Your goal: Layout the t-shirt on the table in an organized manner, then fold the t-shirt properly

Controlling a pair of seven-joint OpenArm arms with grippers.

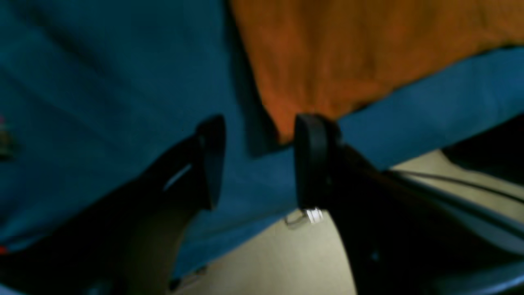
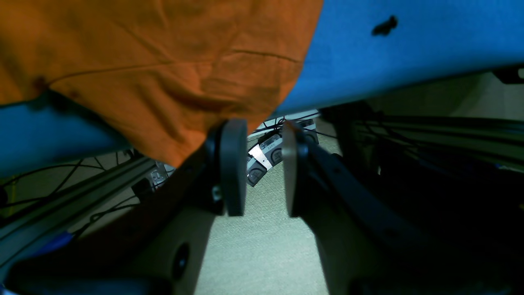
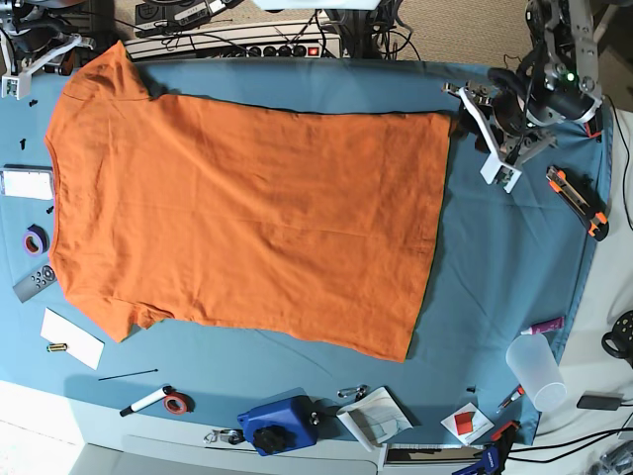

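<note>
Left wrist view: the left claw had its two dark jaws spread apart with nothing between them. The picture was blurred. The orange t-shirt lay just ahead of the claw and to its upper right, and one corner of the cloth came down close beside the right-hand jaw; whether it touched that jaw could not be told. The teal table filled the space ahead of and to the left of the claw, and its edge ran under the jaws, with pale floor below.

Right wrist view: the right claw also stood spread, gripping nothing. The t-shirt hung over the table edge ahead and to the left of the claw, its lowest fold just beside the left-hand jaw. The blue table stretched ahead to the right. Between the jaws a power strip showed on the floor beyond.

Base view: the t-shirt was laid out flat across the table. The left claw hovered beside the shirt's far hem corner. The right claw could be seen at the top left. A clear cup stood well away from the left claw.
</note>
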